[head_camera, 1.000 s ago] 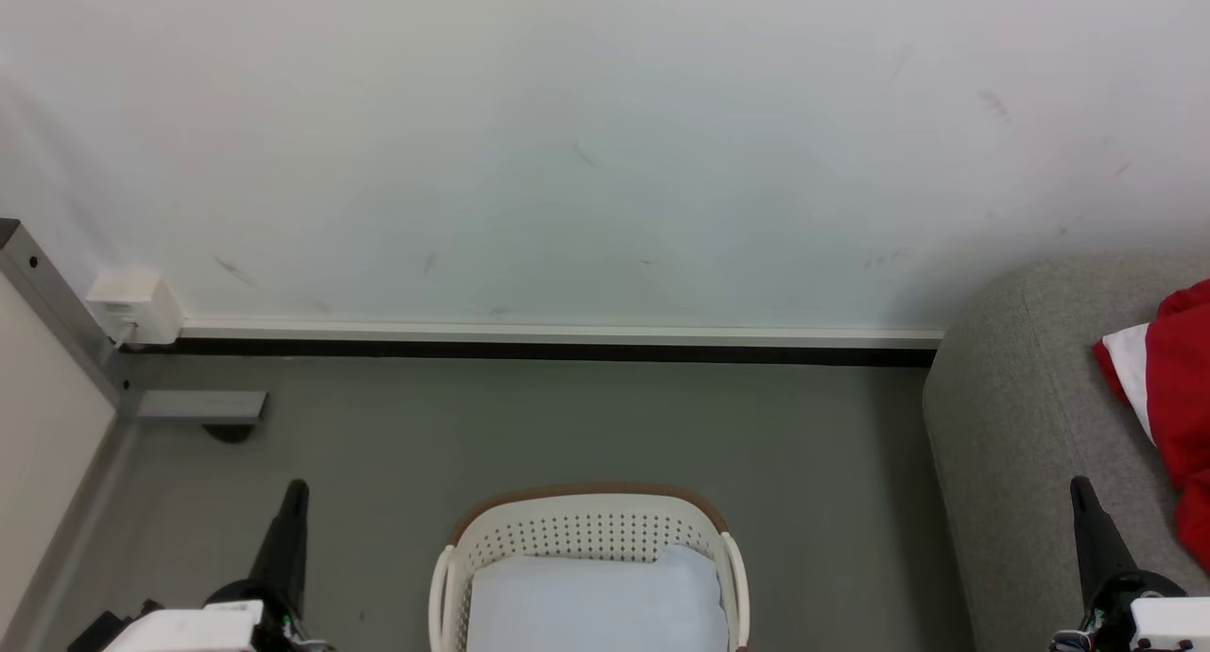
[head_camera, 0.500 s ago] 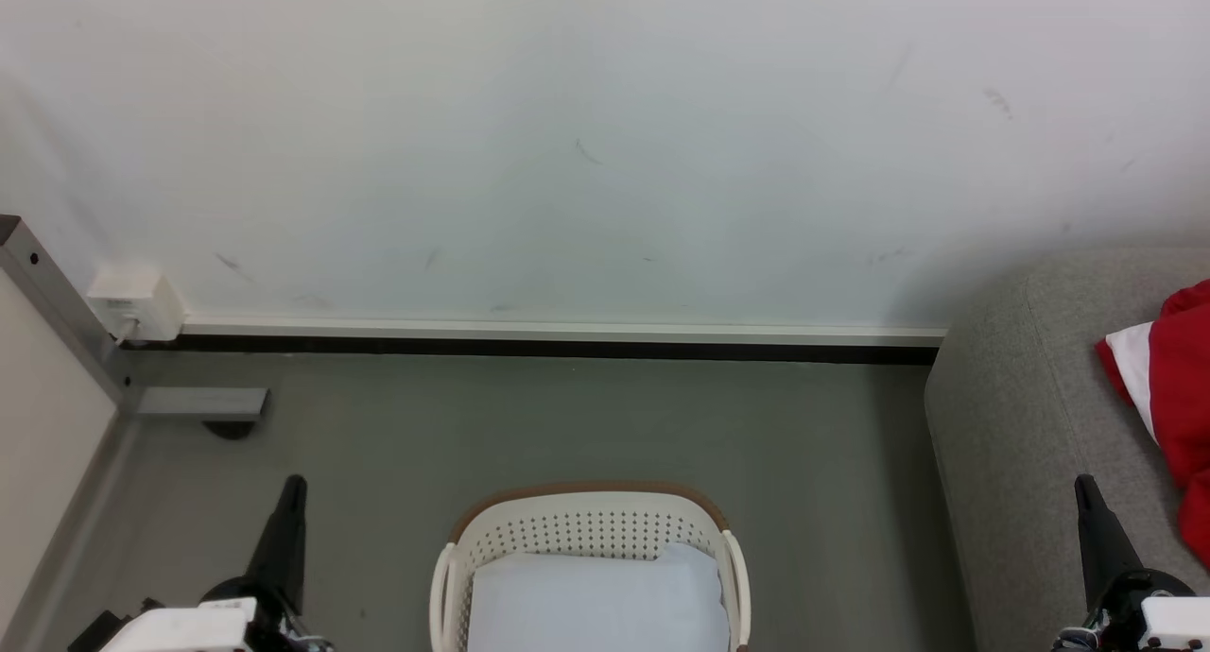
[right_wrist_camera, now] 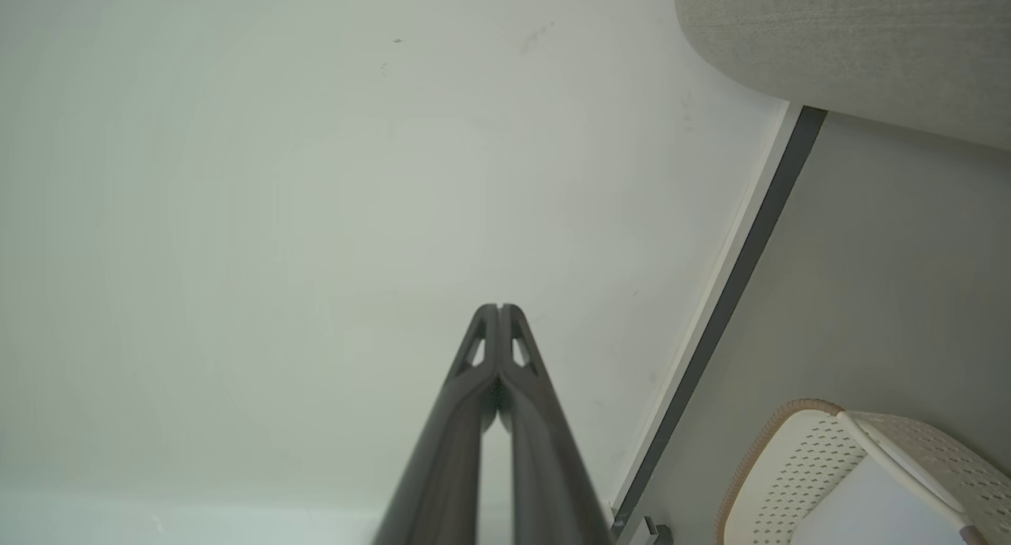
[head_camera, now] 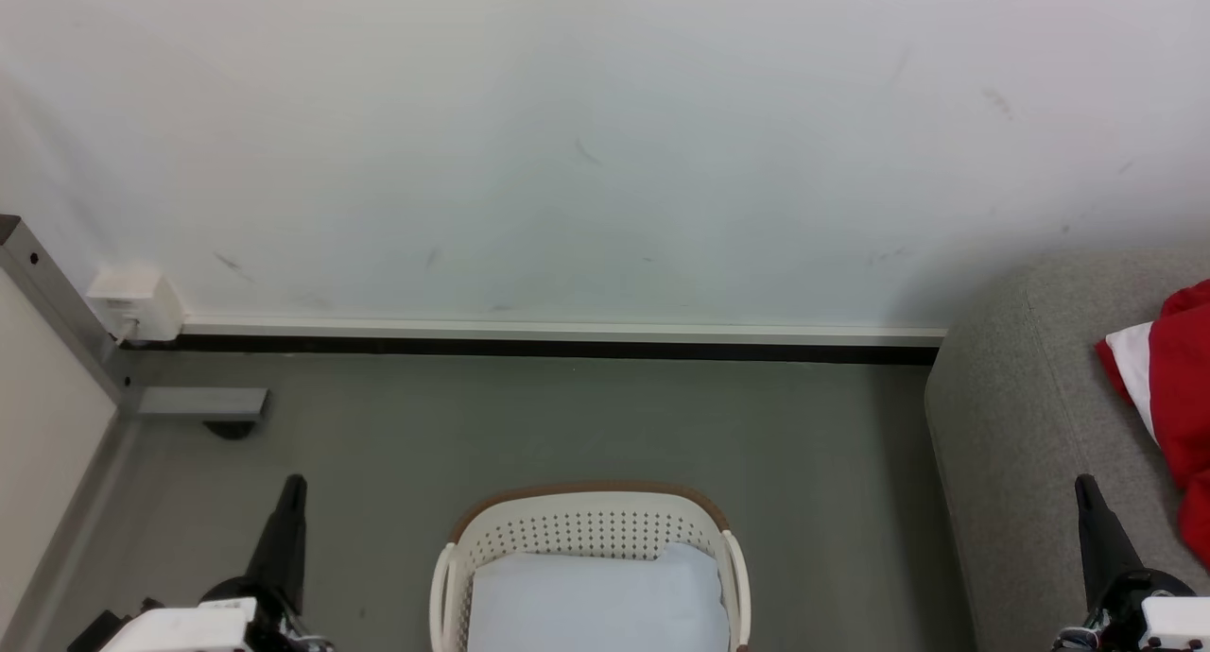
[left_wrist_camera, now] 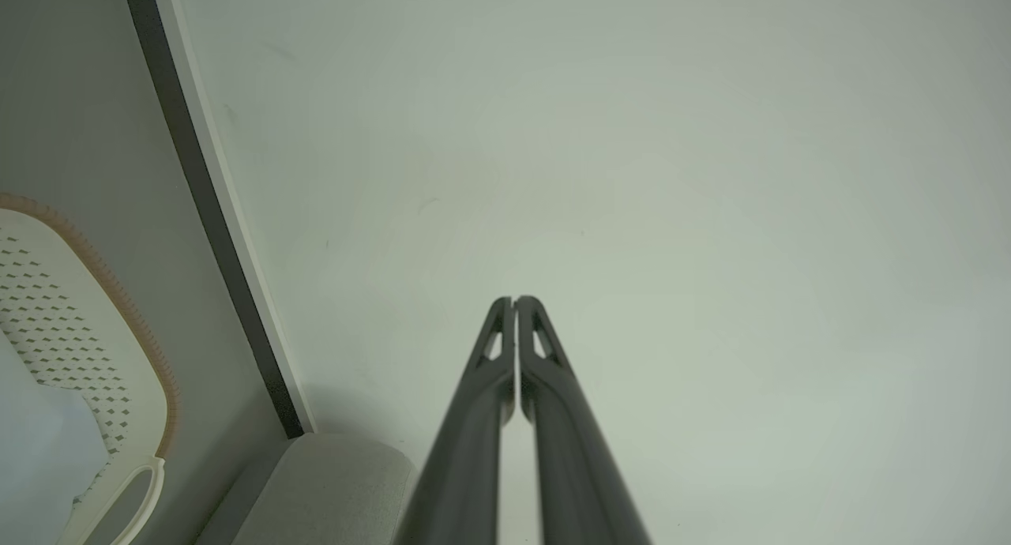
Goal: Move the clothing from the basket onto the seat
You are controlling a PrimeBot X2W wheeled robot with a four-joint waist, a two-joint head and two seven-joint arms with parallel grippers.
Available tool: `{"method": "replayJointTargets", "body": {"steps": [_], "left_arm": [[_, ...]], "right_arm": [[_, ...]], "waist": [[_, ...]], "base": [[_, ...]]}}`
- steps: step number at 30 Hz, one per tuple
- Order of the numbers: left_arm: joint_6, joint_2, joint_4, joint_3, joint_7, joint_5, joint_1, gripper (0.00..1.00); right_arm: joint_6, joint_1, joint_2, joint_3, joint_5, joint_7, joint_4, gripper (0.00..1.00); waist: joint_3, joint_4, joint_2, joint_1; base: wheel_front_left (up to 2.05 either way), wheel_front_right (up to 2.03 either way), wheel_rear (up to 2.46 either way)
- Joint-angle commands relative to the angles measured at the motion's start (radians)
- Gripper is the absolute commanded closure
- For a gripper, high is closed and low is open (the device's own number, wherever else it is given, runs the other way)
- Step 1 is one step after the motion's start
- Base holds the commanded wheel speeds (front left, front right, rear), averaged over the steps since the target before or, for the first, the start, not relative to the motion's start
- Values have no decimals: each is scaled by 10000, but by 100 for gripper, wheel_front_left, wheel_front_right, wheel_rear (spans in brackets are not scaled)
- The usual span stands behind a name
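Clothing: we see the red-and-white clothing (head_camera: 1177,387) lying on the grey seat (head_camera: 1021,425), well apart from the basket (head_camera: 586,529).
Basket: on the floor between our grippers, with a pale liner pad (head_camera: 596,600) inside.
Left gripper (left_wrist_camera: 514,300): fingers pressed together, nothing held.
Right gripper (right_wrist_camera: 500,308): closed and empty, seen against the seat.

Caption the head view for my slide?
Red clothing on the seat, pale liner in the basket, left gripper and right gripper shut.
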Motion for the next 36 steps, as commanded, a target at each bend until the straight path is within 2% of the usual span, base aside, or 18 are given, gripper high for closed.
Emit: {"method": "replayJointTargets", "body": {"steps": [1,36], "left_arm": [[-53,18,-28,26,42,-131,-71,100],[-54,19,-29,23,40,-133,-70,100]], "right_arm": [[-21,-117,9,-42,-10,7,-41,100],[-21,-120,20,-59,-35,29,-40,100]], "waist": [[0,0,0,0],[0,0,0,0]], "base": [[0,0,0],[0,0,0]]}}
